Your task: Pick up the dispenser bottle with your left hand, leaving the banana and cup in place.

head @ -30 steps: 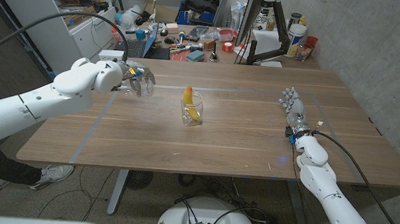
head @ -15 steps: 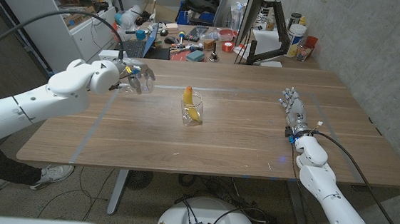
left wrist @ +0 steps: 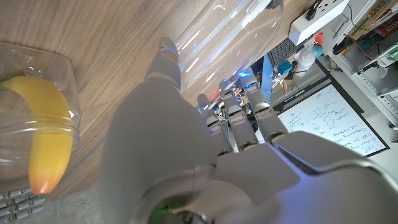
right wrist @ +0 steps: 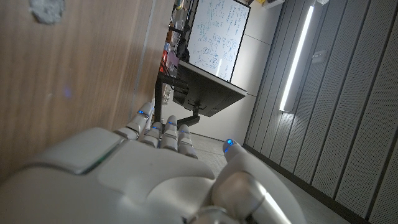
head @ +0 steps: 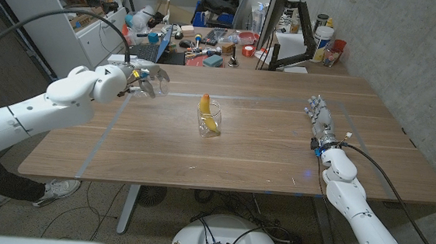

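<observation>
Your left robot hand (head: pixel 144 83) holds the clear plastic dispenser bottle (left wrist: pixel 227 32) up off the wooden surface (head: pixel 263 149).
The yellow banana (head: pixel 208 113) waits in its clear plastic cup (head: pixel 209 121), beside that hand; your right robot hand (head: pixel 319 118) rests with straight fingers.

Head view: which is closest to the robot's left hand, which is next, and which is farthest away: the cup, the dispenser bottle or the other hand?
From the left hand:
1. Dispenser bottle, right in its fingers at the table's left.
2. Cup, mid-table, with the banana standing in it.
3. Right hand, far across on the table's right side.
</observation>
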Motion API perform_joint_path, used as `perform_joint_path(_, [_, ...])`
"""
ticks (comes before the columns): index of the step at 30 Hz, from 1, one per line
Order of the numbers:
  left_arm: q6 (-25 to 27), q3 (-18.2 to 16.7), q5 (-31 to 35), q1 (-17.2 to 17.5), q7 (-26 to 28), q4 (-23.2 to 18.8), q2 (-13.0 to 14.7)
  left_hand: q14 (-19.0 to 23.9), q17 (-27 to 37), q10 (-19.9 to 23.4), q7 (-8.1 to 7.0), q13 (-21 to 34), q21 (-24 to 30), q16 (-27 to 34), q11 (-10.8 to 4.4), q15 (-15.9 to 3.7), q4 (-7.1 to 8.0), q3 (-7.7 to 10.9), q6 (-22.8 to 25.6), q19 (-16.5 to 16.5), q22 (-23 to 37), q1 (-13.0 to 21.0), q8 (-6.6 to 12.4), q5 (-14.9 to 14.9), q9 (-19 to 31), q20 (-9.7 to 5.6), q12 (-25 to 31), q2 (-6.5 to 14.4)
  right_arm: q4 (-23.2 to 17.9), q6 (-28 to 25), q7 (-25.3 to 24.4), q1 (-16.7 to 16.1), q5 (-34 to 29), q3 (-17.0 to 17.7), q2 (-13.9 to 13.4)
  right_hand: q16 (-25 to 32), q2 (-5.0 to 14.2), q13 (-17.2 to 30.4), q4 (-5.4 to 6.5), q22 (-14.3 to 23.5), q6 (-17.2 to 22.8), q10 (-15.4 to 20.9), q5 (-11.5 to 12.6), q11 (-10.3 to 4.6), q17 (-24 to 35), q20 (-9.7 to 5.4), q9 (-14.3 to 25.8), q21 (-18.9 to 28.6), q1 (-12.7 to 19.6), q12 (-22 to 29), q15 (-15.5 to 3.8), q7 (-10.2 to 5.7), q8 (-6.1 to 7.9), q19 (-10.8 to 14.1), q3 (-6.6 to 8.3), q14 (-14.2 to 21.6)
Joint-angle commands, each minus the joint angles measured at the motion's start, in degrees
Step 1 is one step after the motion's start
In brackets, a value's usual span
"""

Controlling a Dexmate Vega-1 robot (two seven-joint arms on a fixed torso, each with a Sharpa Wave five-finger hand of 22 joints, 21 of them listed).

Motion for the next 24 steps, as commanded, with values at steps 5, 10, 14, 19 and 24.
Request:
perform_joint_path(5, [-1.1, -4.3, -2.4, 4.3, 8.4, 0.0, -0.4, 2.4, 0.2, 5.4, 0.95, 0.2, 0.5, -0.1, -4.47, -11.54, 1.35, 1.09, 11.3, 8.2, 0.6, 0.4, -0.29, 0.1, -0.1, -14.93, 0.2, 4.7, 0.2, 0.4, -0.1, 0.0, -0.3, 0.0, 0.1, -0.2, 4.06, 0.1, 0.03, 0.2, 0.4, 0.2, 0.2, 0.03, 0.0, -5.67, 0.3, -0.2, 0.0, 0.0, -0.56, 0.20, 0.27, 0.4, -0.15, 0.5])
perform_joint_path(10, [-1.1, -5.4, -2.5, 5.4, 9.3, -0.1, -0.7, 2.4, 0.2, 5.5, 0.85, 0.2, 0.6, -0.1, -4.47, -11.55, 1.37, 1.07, 11.5, 8.2, 0.6, 0.3, -0.34, 0.1, -0.1, -14.94, 0.2, 4.6, 0.4, 0.7, 0.1, 0.1, -0.2, 0.0, 0.1, -0.2, 4.06, 0.1, -0.02, 0.2, 0.4, 0.3, 0.3, 0.03, 0.0, -5.68, 0.3, -0.3, 0.0, 0.0, -0.53, 0.20, 0.27, 0.5, -0.13, 0.5])
perform_joint_path(14, [-1.4, -6.5, -2.8, 6.5, 10.6, -0.1, -1.0, 2.5, 0.2, 5.6, 0.96, 0.2, 0.6, -0.1, -4.47, -11.55, 1.42, 1.07, 11.6, 8.2, 0.6, 0.2, -0.41, 0.1, -0.1, -14.95, 0.2, 4.7, 0.7, 1.1, 0.4, 0.3, -0.2, -0.1, 0.2, -0.2, 4.05, 0.1, -0.05, 0.2, 0.4, 0.3, 0.3, 0.07, 0.0, -5.66, 0.3, -0.4, 0.1, 0.0, -0.57, 0.22, 0.27, 0.6, -0.13, 0.6])
perform_joint_path(19, [-1.8, -8.0, -3.0, 7.8, 11.7, -0.2, -1.5, 2.7, 0.2, 5.7, 0.82, 0.2, 0.7, -0.1, -4.46, -11.55, 1.46, 1.08, 12.2, 8.3, 0.6, 0.0, -0.35, 0.1, -0.1, -14.91, 0.2, 4.7, 0.6, 1.5, 0.4, 0.3, -0.5, -0.1, 0.1, -0.2, 4.03, 0.1, -0.06, 0.2, 0.4, 0.3, 0.3, -0.08, 0.0, -5.68, 0.3, -0.5, 0.1, 0.0, -0.56, 0.21, 0.28, 0.6, -0.15, 0.6])
perform_joint_path(24, [-2.4, -9.2, -2.5, 9.0, 12.7, -0.2, -1.9, 2.8, 0.2, 5.9, 0.89, 0.2, 0.8, -0.1, -4.45, -11.54, 1.51, 1.09, 12.4, 8.3, 0.6, -0.1, -0.40, 0.1, -0.1, -14.93, 0.2, 4.8, 0.7, 1.7, 0.5, 0.3, -0.5, -0.1, 0.1, -0.2, 4.02, 0.1, -0.07, 0.2, 0.4, 0.4, 0.3, 0.11, 0.0, -5.67, 0.3, -0.5, 0.1, 0.0, -0.57, 0.22, 0.27, 0.7, -0.16, 0.6])
